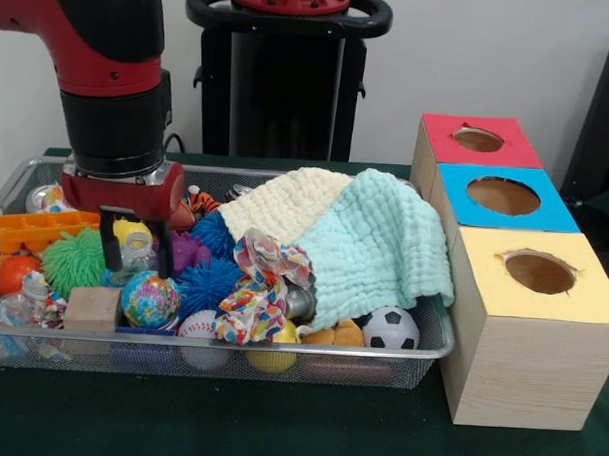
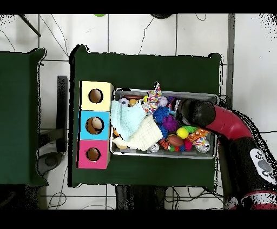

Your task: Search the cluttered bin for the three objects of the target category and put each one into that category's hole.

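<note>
My gripper (image 1: pixel 137 250) hangs low over the left part of the wire bin (image 1: pixel 421 344), open. Its two black fingers (image 1: pixel 112 245) straddle a small clear bottle (image 1: pixel 136 254) with a yellow toy (image 1: pixel 130 229) just behind it; I cannot tell whether they touch it. Around it lie a green spiky ball (image 1: pixel 73 262), a multicoloured ball (image 1: pixel 150 299), a wooden block (image 1: pixel 92 309) and blue spiky balls (image 1: pixel 207 285). The wooden box at the right has a red hole (image 1: pixel 478 139), a blue hole (image 1: pixel 503 195) and a yellow hole (image 1: pixel 539 271). In the overhead view the arm (image 2: pixel 196 112) hides the gripper.
A cream cloth (image 1: pixel 285 202) and a mint cloth (image 1: pixel 379 246) cover the bin's right half. A patterned fabric (image 1: pixel 263 282), a soccer ball (image 1: pixel 391 328), a baseball (image 1: pixel 199 324) and an orange tray (image 1: pixel 39 229) also lie inside. The box (image 2: pixel 95 125) stands against the bin's end.
</note>
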Controlling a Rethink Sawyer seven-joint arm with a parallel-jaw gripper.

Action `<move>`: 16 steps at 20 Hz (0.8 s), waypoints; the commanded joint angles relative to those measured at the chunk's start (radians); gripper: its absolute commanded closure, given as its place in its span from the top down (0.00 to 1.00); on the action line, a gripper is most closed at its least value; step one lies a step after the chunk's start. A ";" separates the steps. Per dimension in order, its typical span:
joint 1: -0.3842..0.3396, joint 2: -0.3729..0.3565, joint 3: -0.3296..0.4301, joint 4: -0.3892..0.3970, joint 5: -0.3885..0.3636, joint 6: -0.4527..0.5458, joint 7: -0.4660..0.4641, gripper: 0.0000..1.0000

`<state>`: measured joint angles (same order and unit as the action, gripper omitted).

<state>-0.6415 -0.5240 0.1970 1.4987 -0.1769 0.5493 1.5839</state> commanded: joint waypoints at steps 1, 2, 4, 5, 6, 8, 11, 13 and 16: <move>0.003 -0.019 0.003 0.080 -0.058 0.110 -0.021 1.00; 0.003 -0.015 0.000 0.077 -0.063 0.107 -0.024 1.00; -0.002 -0.016 -0.005 0.080 -0.073 0.100 -0.030 1.00; -0.007 -0.018 -0.007 0.084 -0.076 0.096 -0.034 1.00; -0.009 -0.016 -0.011 0.084 -0.082 0.092 -0.037 1.00; -0.019 -0.016 -0.014 0.090 -0.088 0.085 -0.047 1.00; -0.028 -0.017 -0.017 0.102 -0.100 0.064 -0.047 1.00; -0.034 -0.017 -0.017 0.107 -0.110 0.050 -0.047 1.00; -0.042 -0.010 -0.017 0.111 -0.125 0.038 -0.047 1.00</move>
<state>-0.6515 -0.5558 0.1743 1.5285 -0.2248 0.5543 1.5839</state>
